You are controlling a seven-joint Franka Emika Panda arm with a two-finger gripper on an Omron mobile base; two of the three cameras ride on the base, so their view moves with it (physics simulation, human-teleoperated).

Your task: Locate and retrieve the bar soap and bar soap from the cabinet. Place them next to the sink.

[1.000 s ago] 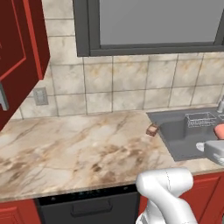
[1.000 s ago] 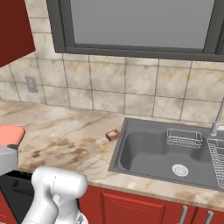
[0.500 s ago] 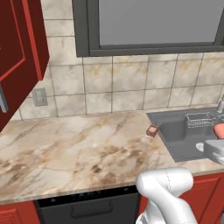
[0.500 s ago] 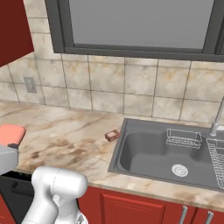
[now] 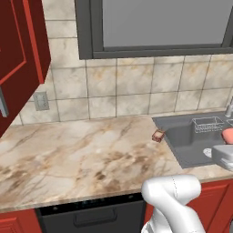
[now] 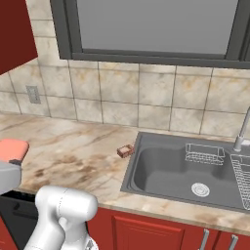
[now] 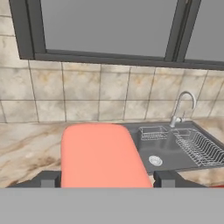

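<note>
Glossy white arm, chunky and rounded

The arm [image 5: 175, 205] is smooth white shells with fat curved elbow segments and faint seam lines, no cables or markings I can spot. The end effector [image 7: 105, 179] has small dark grey boxy fingertips [image 7: 164, 178] on a light grey hand block.

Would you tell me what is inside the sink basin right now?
The sink holds a small wire basket by its back wall and a round drain. The pink soap covers its near-left part in the hand view.
</note>
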